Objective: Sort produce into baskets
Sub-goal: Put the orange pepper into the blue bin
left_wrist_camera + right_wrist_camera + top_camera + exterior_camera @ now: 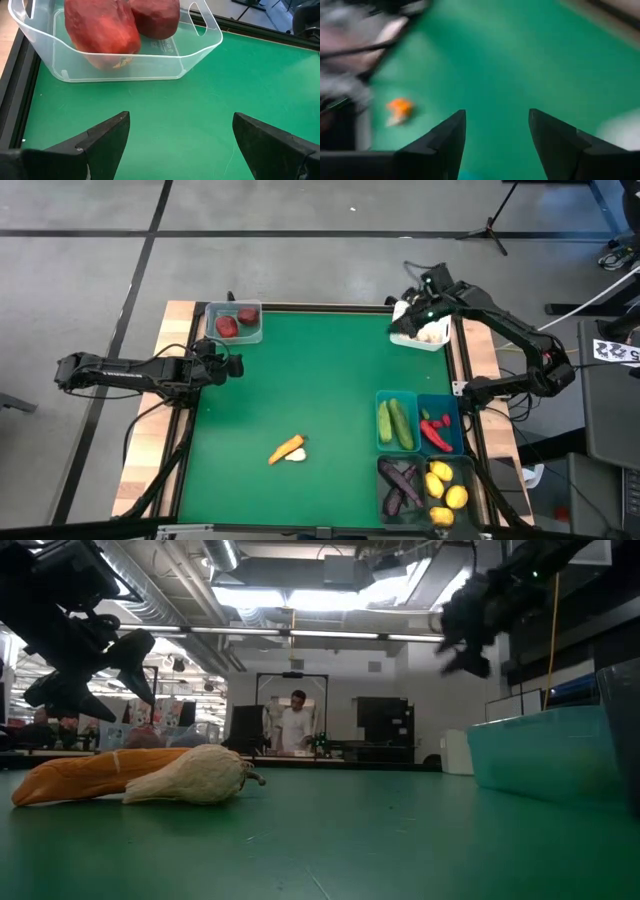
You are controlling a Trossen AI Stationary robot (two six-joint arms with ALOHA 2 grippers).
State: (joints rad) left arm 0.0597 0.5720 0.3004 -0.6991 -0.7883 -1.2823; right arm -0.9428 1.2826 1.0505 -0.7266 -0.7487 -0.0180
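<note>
An orange carrot (284, 449) and a white garlic (298, 456) lie side by side on the green mat near the front; both show close up in the low view, carrot (85, 778) and garlic (195, 778). My left gripper (180, 125) is open and empty, just short of the clear bin (200, 55), which holds two dark red round ones (102, 27). In the high view it hangs at the table's left edge (234, 366). My right gripper (497, 120) is open and empty, above the white bin (421, 332) at the far right (412, 310).
At the right front stand four bins: cucumbers (395, 422) in a teal one, red peppers (435, 430) in a dark blue one, eggplants (400, 485) and lemons (446, 490) in dark ones. A teal bin wall (550, 755) shows in the low view. A person stands far back in the room (296, 725).
</note>
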